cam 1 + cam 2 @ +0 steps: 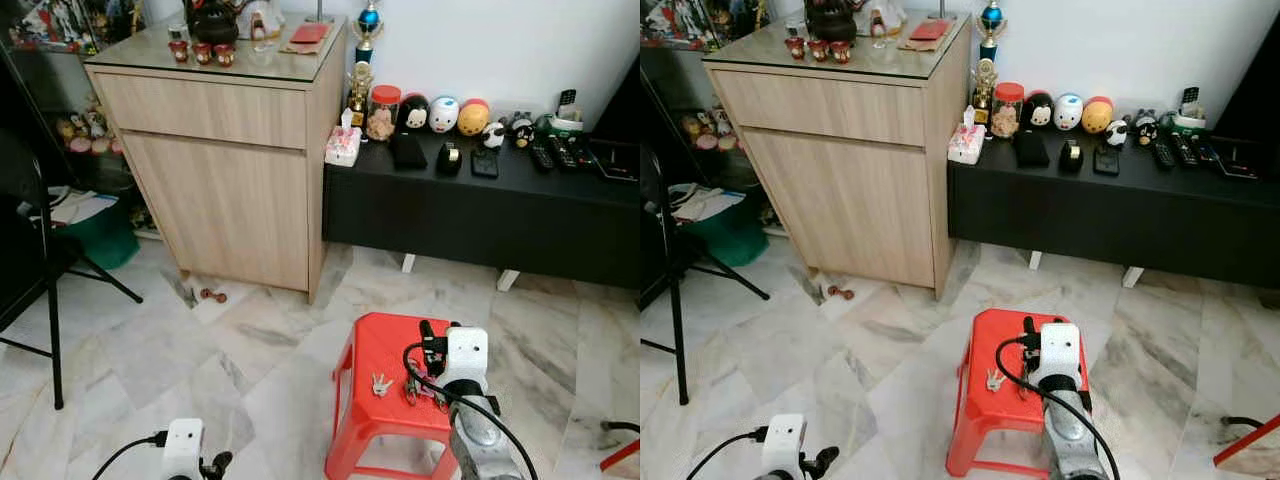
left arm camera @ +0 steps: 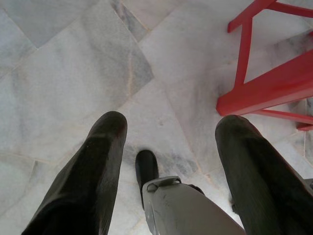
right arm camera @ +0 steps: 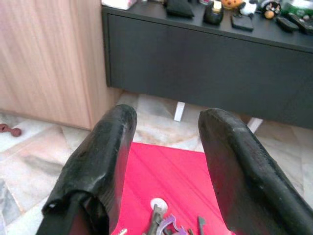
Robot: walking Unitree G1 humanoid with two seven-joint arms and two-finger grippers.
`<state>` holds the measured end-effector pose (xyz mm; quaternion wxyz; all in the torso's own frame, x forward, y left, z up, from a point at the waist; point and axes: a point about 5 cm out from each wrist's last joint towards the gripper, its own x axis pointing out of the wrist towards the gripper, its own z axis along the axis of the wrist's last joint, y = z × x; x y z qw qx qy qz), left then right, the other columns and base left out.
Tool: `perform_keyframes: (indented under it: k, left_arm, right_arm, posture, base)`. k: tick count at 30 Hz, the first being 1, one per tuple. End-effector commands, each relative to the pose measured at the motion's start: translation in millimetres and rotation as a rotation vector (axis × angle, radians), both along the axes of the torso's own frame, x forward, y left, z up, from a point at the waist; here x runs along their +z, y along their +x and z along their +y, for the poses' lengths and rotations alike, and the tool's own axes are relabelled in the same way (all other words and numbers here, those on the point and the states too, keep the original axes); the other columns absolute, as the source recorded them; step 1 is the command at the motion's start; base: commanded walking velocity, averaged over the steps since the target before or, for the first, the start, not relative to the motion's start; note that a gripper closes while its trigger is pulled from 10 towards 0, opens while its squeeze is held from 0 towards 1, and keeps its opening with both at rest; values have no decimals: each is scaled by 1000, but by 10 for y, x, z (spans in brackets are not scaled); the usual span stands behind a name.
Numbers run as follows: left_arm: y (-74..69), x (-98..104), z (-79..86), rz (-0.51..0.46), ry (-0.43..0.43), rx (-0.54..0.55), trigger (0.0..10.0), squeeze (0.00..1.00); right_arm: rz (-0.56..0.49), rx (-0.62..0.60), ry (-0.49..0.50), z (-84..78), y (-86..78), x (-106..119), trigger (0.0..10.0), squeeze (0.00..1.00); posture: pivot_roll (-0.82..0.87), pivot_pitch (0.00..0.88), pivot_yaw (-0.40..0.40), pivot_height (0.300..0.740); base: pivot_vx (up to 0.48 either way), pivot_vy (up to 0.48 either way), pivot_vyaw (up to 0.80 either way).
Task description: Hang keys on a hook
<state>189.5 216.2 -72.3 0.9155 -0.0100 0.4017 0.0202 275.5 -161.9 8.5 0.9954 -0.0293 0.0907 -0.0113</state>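
Observation:
A small bunch of silver keys (image 1: 381,384) lies on top of a red plastic stool (image 1: 385,345) on the marble floor. In the right wrist view the keys (image 3: 160,221) sit on the red seat just below the fingers. My right gripper (image 1: 430,345) hangs over the right half of the stool seat. It is open (image 3: 168,117), with nothing between its fingers. My left gripper (image 1: 215,465) is low at the left, open (image 2: 172,122) above the bare floor beside the stool's legs (image 2: 244,54).
A tall wooden cabinet (image 1: 225,170) stands ahead, with a low black bench (image 1: 480,215) to its right carrying figurines and remotes. A black folding chair (image 1: 52,320) and a green bin (image 1: 100,238) are at the left. A small brown object (image 1: 212,295) lies by the cabinet's foot.

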Motion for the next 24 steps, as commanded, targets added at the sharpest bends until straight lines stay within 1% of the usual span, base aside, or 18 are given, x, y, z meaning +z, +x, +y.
perform_keyframes:
  k: [1, 3, 6, 7, 11, 14, 15, 18, 21, 24]
  left_arm:
    - [-41, -20, 10, 11, -12, 14, 10000, 0]
    - [-42, -24, -6, 16, -10, -7, 10000, 0]
    - [-38, -25, -21, 19, -10, -23, 10000, 0]
    - [-32, -24, -31, 17, -12, -20, 10000, 0]
    - [-18, -23, -47, 25, -3, -45, 10000, 0]
    - [-20, -23, -41, 25, -3, -33, 10000, 0]
    - [-26, -26, -37, 27, -1, -32, 10000, 0]
    - [-31, -29, -36, 31, -3, -30, 10000, 0]
    - [-35, -31, -36, 33, -5, -30, 10000, 0]
    - [-30, -28, -37, 29, -10, -27, 10000, 0]
  right_arm:
    - [14, -22, 13, -24, 14, -1, 10000, 0]
    - [29, -47, 41, -45, 20, -12, 10000, 0]
    - [27, -44, 39, -43, 21, -9, 10000, 0]
    - [28, -43, 38, -43, 26, -6, 10000, 0]
    - [61, -25, 29, -8, 35, -34, 10000, 0]
    - [69, -20, 36, 11, 36, -42, 10000, 0]
    - [53, -34, 57, 9, 36, -31, 10000, 0]
    - [51, -43, 63, 5, 38, -27, 10000, 0]
    - [83, -41, 43, 3, 40, -56, 10000, 0]
    - [95, -58, 58, -4, 55, -57, 10000, 0]
  posture:
    - [-35, 0, -44, 707]
    - [-37, 0, -42, 692]
    - [-40, 0, -41, 682]
    - [-39, 0, -41, 672]
    - [-35, 0, -42, 647]
    - [-28, 0, -43, 627]
    - [-28, 0, -43, 618]
    - [-26, 0, -43, 618]
    - [-24, 0, -43, 618]
    - [-24, 0, -43, 618]
  base:
    - [0, 0, 0]
    - [0, 0, 0]
    - [0, 0, 0]
    - [0, 0, 0]
    - [0, 0, 0]
    - [0, 0, 0]
    - [0, 0, 0]
    - [0, 0, 0]
    - [0, 0, 0]
    - [0, 0, 0]
